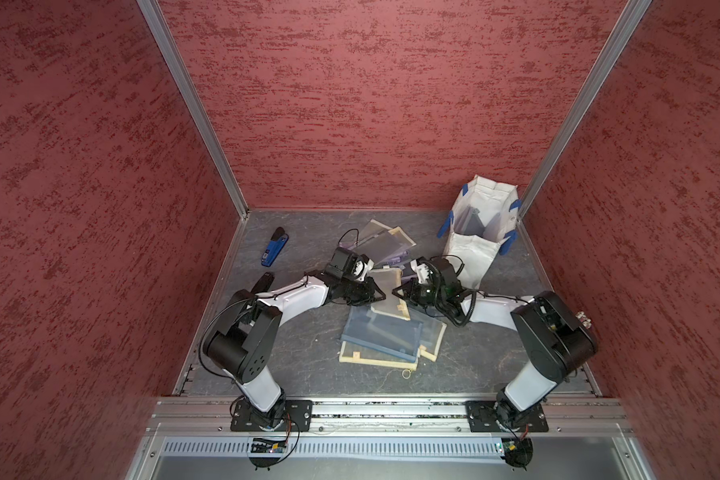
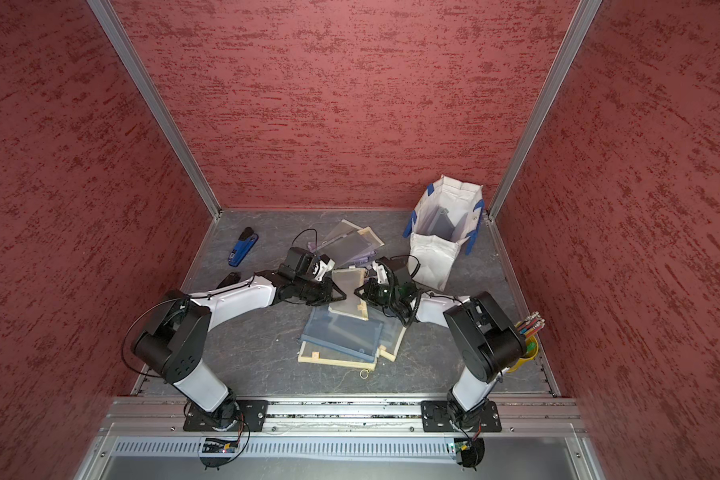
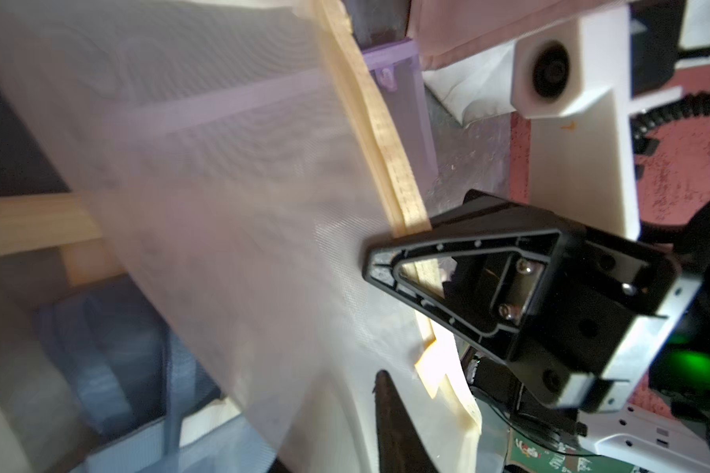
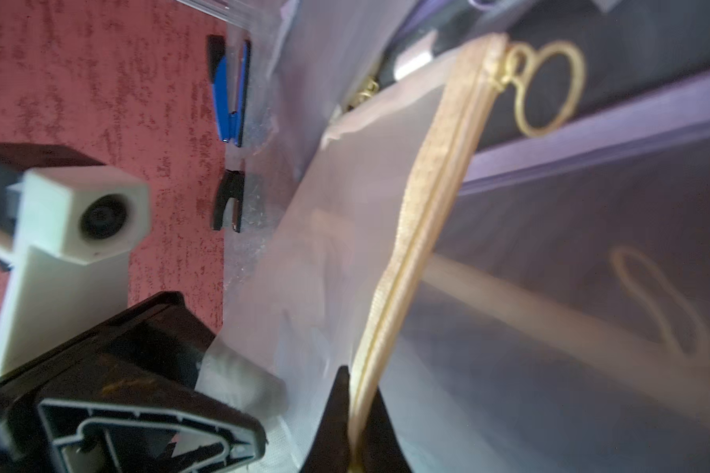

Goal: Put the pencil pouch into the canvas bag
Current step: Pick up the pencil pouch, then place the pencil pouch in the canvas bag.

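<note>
Clamping the pencil pouch (image 1: 391, 305) hanging between them, the right pincer (image 1: 398, 291) faces the left pincer (image 1: 382, 296), grip unclear.

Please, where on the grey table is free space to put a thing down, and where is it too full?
Bare grey table lies near-left, between the left arm and the pile of mesh pouches, and along the red back wall beside the blue stapler. Crowded: the middle, where the left claw and right claw meet at a beige-edged mesh pouch.
</note>
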`<state>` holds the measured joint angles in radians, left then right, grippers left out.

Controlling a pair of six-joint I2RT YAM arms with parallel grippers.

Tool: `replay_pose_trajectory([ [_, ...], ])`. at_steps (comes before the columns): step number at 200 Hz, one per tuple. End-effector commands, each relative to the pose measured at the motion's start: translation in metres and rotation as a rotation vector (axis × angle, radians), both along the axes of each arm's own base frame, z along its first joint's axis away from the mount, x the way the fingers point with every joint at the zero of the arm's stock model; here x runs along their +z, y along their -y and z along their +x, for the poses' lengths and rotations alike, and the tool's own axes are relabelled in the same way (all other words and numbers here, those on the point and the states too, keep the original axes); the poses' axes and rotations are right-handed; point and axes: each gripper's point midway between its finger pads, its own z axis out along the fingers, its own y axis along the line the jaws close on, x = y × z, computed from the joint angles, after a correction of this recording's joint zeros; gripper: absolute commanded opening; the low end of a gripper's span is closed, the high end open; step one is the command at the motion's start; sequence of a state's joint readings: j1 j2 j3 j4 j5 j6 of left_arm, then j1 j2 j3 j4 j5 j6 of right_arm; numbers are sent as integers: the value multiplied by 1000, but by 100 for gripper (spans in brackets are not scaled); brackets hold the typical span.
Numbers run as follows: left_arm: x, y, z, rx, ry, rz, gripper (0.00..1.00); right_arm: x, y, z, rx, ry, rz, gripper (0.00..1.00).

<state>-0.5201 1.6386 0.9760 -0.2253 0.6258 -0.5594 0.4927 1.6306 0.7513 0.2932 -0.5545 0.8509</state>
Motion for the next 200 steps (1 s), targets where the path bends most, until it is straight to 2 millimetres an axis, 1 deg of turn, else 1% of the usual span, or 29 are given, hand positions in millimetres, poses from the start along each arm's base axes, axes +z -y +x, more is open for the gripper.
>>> replay_pose_trajectory([
  [1,11,-8,-7,-4,19,11,38,52,-4,0,27,133,34,0],
  [16,18,-17,-8,16,30,14,62,71,2,1,27,179,-20,0],
  [20,20,-20,-9,23,32,14,69,72,4,2,26,182,-45,0],
  [21,20,-20,-9,25,31,14,70,78,4,2,22,193,-45,0],
  [23,22,-22,-9,29,31,12,73,83,6,1,21,205,-55,0],
  [36,29,-31,-9,51,42,14,89,106,15,6,4,258,-129,0],
  [38,30,-32,-9,54,45,17,91,112,16,7,-1,273,-137,0],
  [47,37,-37,-9,60,69,24,100,126,24,11,-14,296,-199,0],
  [57,45,-41,-9,62,89,32,100,145,32,19,-37,328,-267,0],
  [63,50,-43,-8,64,103,36,99,152,39,24,-47,331,-311,0],
  [72,55,-45,-7,67,122,41,99,170,48,36,-71,351,-361,0],
  [79,60,-45,-6,69,136,40,99,180,56,43,-88,356,-396,0],
  [80,60,-45,-6,69,138,39,99,178,57,43,-88,352,-405,0],
  [83,63,-44,-5,69,144,35,99,188,61,46,-99,369,-412,0],
  [86,65,-44,-4,70,150,33,99,185,63,54,-105,356,-432,0],
  [100,73,-41,0,70,167,25,100,207,83,76,-162,367,-484,0],
  [105,76,-40,1,70,174,22,99,215,93,85,-192,369,-501,0],
  [111,79,-38,3,69,180,20,99,219,106,95,-227,356,-523,0],
  [117,83,-35,4,65,188,18,99,230,118,105,-264,360,-538,0],
  [130,91,-31,4,58,207,17,99,246,147,124,-338,368,-594,0],
  [151,101,-25,4,50,224,10,100,272,192,148,-429,380,-689,0],
  [152,101,-25,4,50,226,9,99,274,196,149,-434,379,-699,0],
  [155,102,-24,3,47,227,7,99,278,200,150,-442,385,-704,0],
  [169,105,-21,2,38,234,2,99,286,224,161,-470,385,-773,0],
  [178,106,-19,2,33,236,2,99,287,239,165,-482,377,-824,0],
  [194,105,-17,1,28,236,4,100,280,263,172,-495,349,-880,0],
  [200,106,-16,1,27,237,2,99,274,272,175,-502,331,-899,0],
])
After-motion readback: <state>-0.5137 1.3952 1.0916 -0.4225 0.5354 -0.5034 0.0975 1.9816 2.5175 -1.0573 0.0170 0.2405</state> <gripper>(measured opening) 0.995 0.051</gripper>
